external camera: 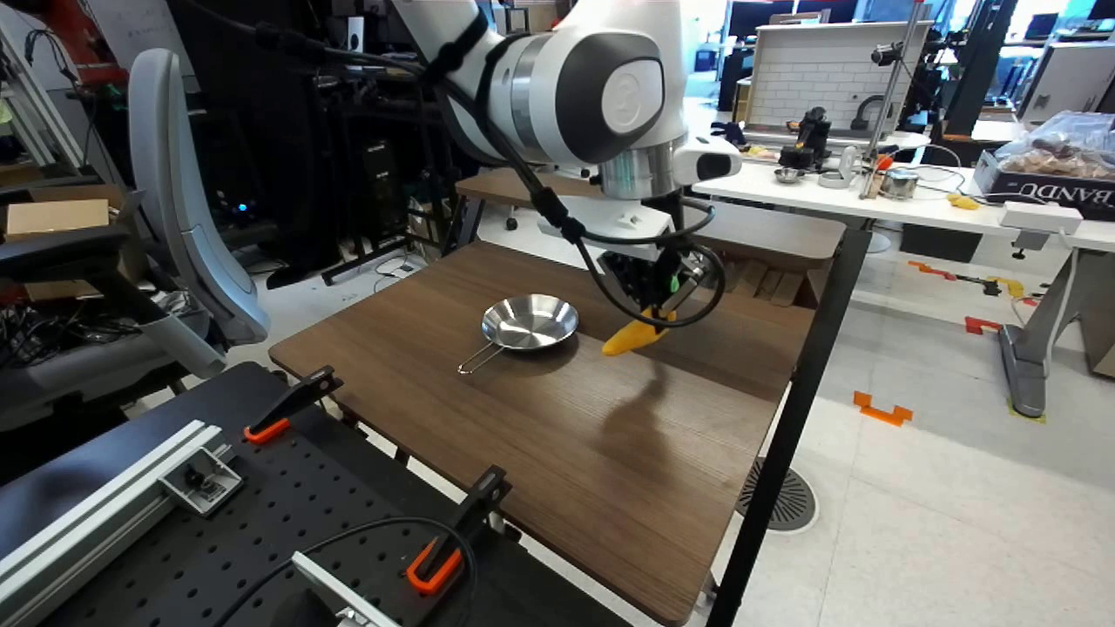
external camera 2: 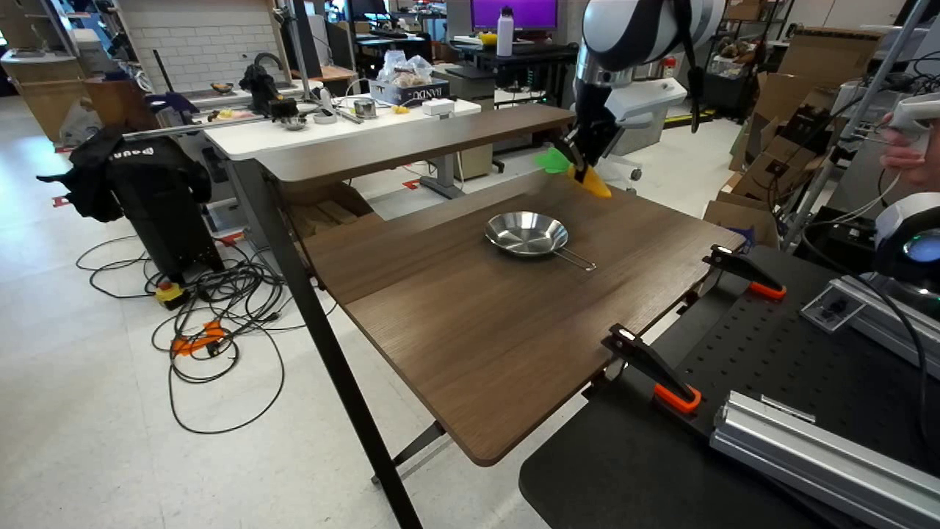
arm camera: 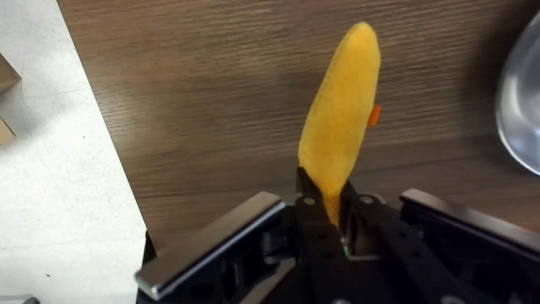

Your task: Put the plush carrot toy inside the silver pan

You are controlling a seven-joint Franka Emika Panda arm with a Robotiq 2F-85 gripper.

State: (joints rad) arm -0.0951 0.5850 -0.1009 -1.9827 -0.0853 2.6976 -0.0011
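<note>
Wrist view: the gripper [arm camera: 325,183], bottom middle, pinches the carrot toy [arm camera: 342,101]; the silver pan [arm camera: 523,105] is far right.

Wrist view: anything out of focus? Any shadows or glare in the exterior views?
Wrist view: the gripper and the silver pan at the right edge look soft; the plush carrot toy is clearer. In an exterior view, a diffuse shadow darkens the wooden table; in an exterior view, glare brightens the floor at far left. In both exterior views, the silver pan shows highlights.
</note>
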